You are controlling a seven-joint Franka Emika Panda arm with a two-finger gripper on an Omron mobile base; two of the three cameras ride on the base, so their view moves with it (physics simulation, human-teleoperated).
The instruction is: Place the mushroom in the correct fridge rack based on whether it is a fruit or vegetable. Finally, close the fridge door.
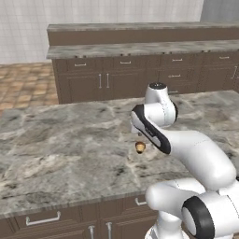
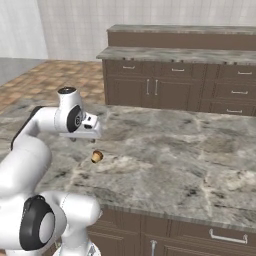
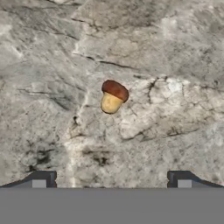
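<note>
The mushroom (image 3: 113, 97), small with a brown cap and a pale cream stem, lies on its side on the grey marble counter (image 1: 70, 140). The left base view has the mushroom (image 1: 140, 147) just under the arm's wrist, and the right base view has the mushroom (image 2: 97, 156) slightly right of and below the hand. My gripper (image 3: 112, 180) hovers above the counter, open, its two dark fingertips (image 3: 43, 179) spread wide with nothing between them. The mushroom sits ahead of the tips, apart from them. The fridge rack is out of view.
Beyond the counter runs a row of dark brown cabinets (image 1: 126, 79) with drawers under a stone top. A tiled floor (image 1: 23, 84) lies to the left. The counter's front edge (image 1: 70, 203) has drawers below it.
</note>
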